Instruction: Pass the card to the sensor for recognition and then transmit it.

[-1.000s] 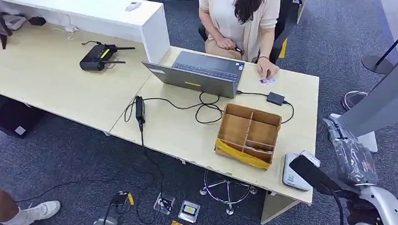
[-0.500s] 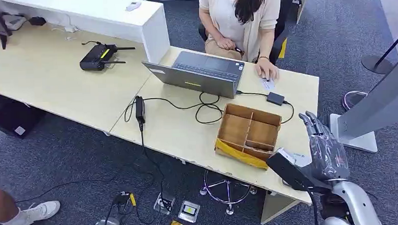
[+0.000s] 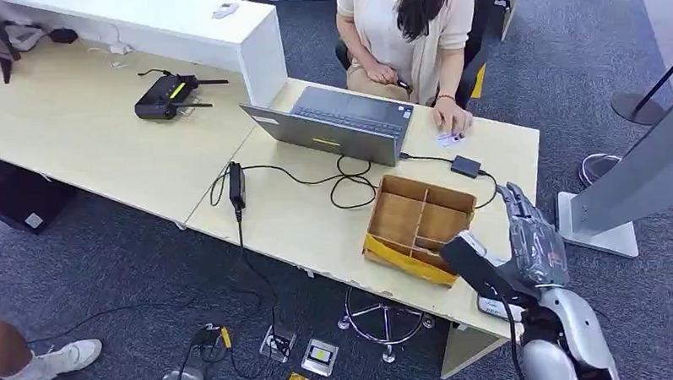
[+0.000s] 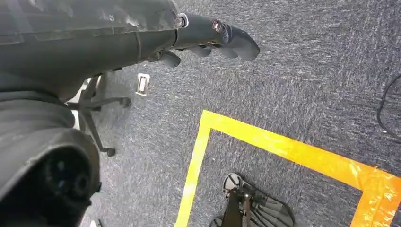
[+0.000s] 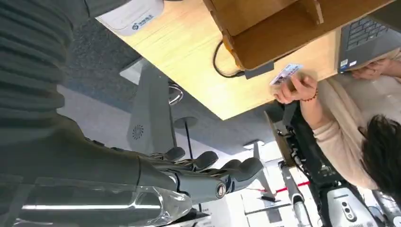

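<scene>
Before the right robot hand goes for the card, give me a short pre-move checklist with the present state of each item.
1. Right robot hand empty, fingers extended: ok.
2. Small white card located: ok, on the light wooden desk under the seated person's hand.
3. Card free to take: not ok, the person's fingers rest on it.
4. Path toward card: cannot tell; the small black box on a cable lies near it.
5. White sensor device at the desk's near corner: ok, partly hidden by the right arm in the head view.
6. Left robot hand hanging over the carpet, holding nothing: ok.
</scene>
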Action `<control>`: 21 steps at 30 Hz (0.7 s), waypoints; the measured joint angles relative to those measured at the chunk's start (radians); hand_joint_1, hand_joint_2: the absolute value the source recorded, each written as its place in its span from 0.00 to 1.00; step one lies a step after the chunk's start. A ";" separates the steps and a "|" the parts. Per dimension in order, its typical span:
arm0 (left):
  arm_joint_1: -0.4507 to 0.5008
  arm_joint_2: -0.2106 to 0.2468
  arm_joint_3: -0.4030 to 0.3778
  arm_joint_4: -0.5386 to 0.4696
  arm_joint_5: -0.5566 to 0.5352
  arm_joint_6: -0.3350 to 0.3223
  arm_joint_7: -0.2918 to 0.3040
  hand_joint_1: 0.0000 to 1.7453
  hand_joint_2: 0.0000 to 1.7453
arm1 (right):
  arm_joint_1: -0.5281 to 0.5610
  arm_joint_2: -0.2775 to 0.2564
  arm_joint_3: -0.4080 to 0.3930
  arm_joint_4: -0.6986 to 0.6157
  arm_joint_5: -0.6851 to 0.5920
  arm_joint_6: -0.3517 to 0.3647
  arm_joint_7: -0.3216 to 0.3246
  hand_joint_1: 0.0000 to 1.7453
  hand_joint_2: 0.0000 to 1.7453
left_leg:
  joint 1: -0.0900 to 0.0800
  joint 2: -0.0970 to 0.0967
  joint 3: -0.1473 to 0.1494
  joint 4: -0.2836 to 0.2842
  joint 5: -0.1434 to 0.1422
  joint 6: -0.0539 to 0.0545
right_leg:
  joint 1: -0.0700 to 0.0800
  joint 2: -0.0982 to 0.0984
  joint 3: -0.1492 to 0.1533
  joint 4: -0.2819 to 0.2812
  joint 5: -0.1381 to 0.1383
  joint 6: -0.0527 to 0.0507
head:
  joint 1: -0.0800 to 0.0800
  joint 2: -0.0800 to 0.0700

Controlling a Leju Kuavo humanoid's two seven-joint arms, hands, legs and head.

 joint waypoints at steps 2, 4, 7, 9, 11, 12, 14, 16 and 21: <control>0.000 0.000 0.000 0.000 0.000 0.000 0.000 0.00 0.00 | -0.007 0.010 0.000 0.025 -0.001 -0.003 -0.005 0.00 1.00 | 0.000 0.000 0.000 0.000 0.000 0.000 | 0.000 0.000 0.000 0.000 0.000 0.000 | 0.000 0.000; -0.002 0.000 0.000 0.000 0.000 0.000 0.002 0.00 0.00 | -0.016 0.020 0.000 0.055 -0.004 -0.014 -0.016 0.00 1.00 | 0.000 0.000 0.000 0.000 0.000 0.000 | 0.000 0.000 0.000 0.000 0.000 0.000 | 0.000 0.000; -0.005 0.000 0.000 0.000 0.000 0.000 0.003 0.00 0.00 | -0.032 0.036 0.000 0.107 -0.013 -0.030 -0.033 0.00 1.00 | 0.000 0.000 0.000 0.000 0.000 0.000 | 0.000 0.000 0.000 0.000 0.000 0.000 | 0.000 0.000; -0.004 0.000 0.000 0.000 0.000 0.000 0.003 0.00 0.00 | -0.040 0.044 0.000 0.136 -0.016 -0.039 -0.045 0.00 1.00 | 0.000 0.000 0.000 0.000 0.000 0.000 | 0.000 0.000 0.000 0.000 0.000 0.000 | 0.000 0.000; -0.005 0.000 0.000 0.000 0.000 0.000 0.003 0.00 0.00 | -0.049 0.052 0.000 0.167 -0.019 -0.044 -0.052 0.00 1.00 | 0.000 0.000 0.000 0.000 0.000 0.000 | 0.000 0.000 0.000 0.000 0.000 0.000 | 0.000 0.000; -0.005 0.000 0.000 0.000 0.000 0.000 0.003 0.00 0.00 | -0.053 0.056 0.000 0.179 -0.020 -0.046 -0.055 0.00 1.00 | 0.000 0.000 0.000 0.000 0.000 0.000 | 0.000 0.000 0.000 0.000 0.000 0.000 | 0.000 0.000; -0.005 0.000 0.000 0.000 0.000 0.001 0.003 0.00 0.00 | -0.056 0.063 0.000 0.204 -0.024 -0.050 -0.060 0.00 1.00 | 0.000 0.000 0.000 0.000 0.000 0.000 | 0.000 0.000 0.000 0.000 0.000 0.000 | 0.000 0.000; -0.005 0.000 0.000 0.000 0.001 0.002 0.003 0.00 0.00 | -0.059 0.069 0.000 0.227 -0.027 -0.051 -0.061 0.00 1.00 | 0.000 0.000 0.000 0.000 0.000 0.000 | 0.000 0.000 0.000 0.000 0.000 0.000 | 0.000 0.000; -0.004 0.000 0.000 0.000 0.003 0.002 0.003 0.00 0.00 | -0.062 0.082 0.000 0.274 -0.032 -0.059 -0.070 0.00 1.00 | 0.000 0.000 0.000 0.000 0.000 0.000 | 0.000 0.000 0.000 0.000 0.000 0.000 | 0.000 0.000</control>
